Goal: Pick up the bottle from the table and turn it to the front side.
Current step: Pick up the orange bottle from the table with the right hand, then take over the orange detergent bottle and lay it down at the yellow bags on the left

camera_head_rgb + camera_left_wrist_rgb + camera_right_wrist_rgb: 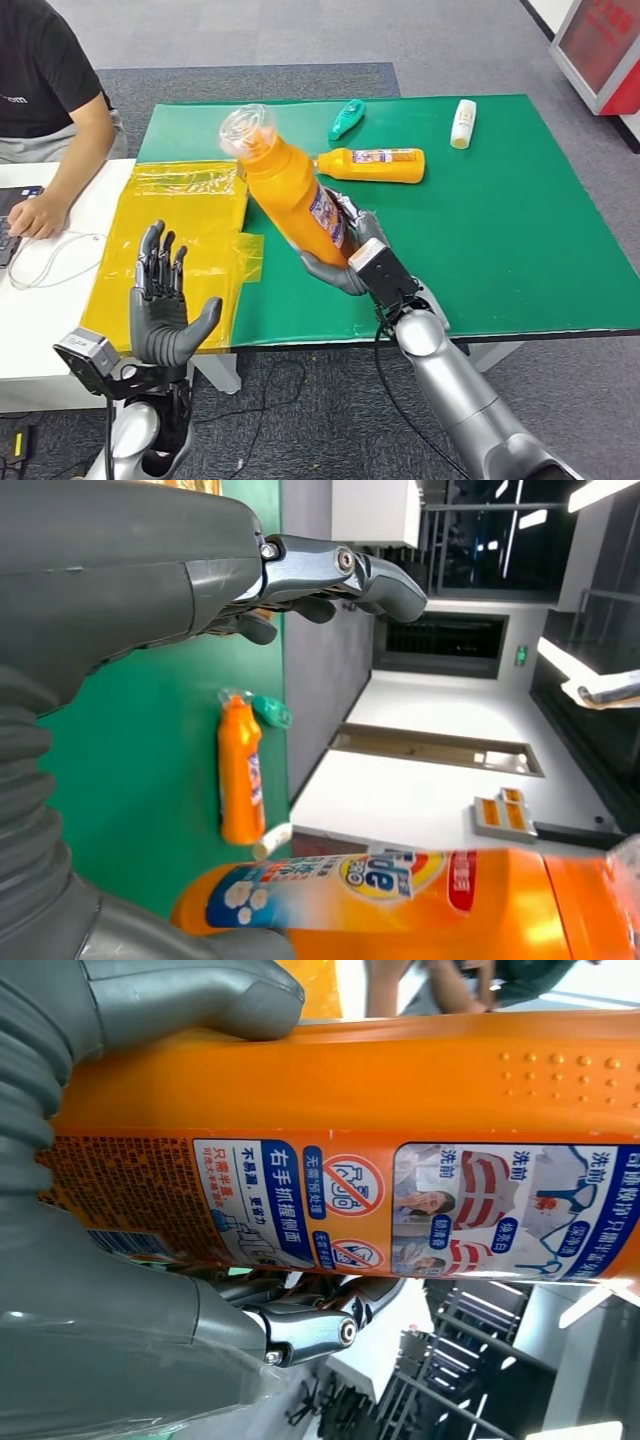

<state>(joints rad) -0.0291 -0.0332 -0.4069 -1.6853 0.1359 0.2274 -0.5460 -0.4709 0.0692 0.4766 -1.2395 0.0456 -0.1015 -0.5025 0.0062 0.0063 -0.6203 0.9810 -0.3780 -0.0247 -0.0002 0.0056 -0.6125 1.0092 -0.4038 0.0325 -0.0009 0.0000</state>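
Observation:
A large orange detergent bottle with a clear cap hangs above the green table mat, tilted with its cap up and to the left. My right hand grips its lower end. In the right wrist view the bottle's back label faces the camera, and the thumb and fingers wrap the bottle. My left hand stands open, fingers up and spread, left of the bottle and apart from it. The left wrist view shows the bottle's front label.
A second orange bottle lies on its side on the mat, with a teal bottle and a small white bottle farther back. A yellow plastic sheet covers the mat's left end. A person's arm rests at a laptop on the white table.

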